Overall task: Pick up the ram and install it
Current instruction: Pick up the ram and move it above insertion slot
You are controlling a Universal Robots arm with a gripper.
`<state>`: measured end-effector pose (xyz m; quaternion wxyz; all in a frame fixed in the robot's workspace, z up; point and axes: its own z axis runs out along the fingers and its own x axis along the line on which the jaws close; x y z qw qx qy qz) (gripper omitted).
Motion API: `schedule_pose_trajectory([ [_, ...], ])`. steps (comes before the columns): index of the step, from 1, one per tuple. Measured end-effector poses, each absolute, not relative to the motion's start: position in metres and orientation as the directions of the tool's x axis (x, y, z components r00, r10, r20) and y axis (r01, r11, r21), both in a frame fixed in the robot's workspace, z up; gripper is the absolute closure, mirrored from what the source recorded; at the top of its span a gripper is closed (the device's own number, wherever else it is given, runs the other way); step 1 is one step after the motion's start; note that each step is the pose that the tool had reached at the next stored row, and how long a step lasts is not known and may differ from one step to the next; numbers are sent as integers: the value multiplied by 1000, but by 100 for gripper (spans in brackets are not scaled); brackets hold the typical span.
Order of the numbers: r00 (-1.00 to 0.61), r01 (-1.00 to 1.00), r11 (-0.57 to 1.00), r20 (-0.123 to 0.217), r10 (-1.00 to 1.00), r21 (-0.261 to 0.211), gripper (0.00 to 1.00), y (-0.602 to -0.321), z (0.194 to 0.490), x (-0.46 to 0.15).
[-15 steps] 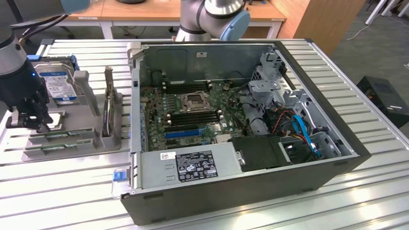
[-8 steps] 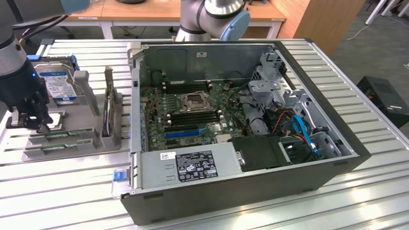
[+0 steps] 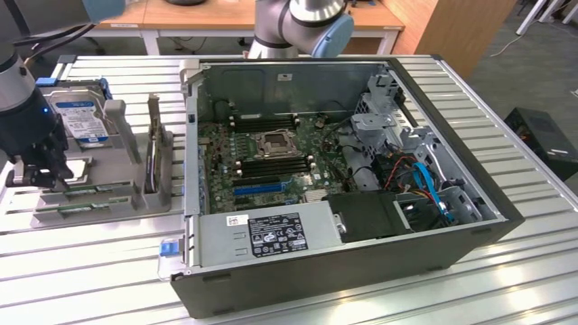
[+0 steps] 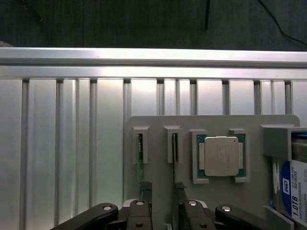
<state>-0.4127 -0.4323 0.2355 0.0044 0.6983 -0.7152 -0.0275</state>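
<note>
The tool [image 4: 162,190] is held spread above the tray [image 4: 158,125], nothing is pinched yet — for a clean grasp, one ram [image 4: 174,153] should be straddled centrally, square to its length.

We saw the gripper [image 4: 163,190] cut off at the wrist view's edge, its fingers [image 4: 146,188] hiding the near end of the ram [image 4: 174,152], so we could not tell whether they touched it. The hard drive [image 4: 292,191] ran out of that view too. In the exterior view the arm [image 3: 20,95] was cropped at the exterior view's left and covered part of the CPU chip [image 3: 81,169]
</note>
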Motion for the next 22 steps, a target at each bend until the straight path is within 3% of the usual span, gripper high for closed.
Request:
schedule_pose_trajectory([
  [22, -25, -999, 23, -32, -999, 46, 69, -454, 236, -413],
])
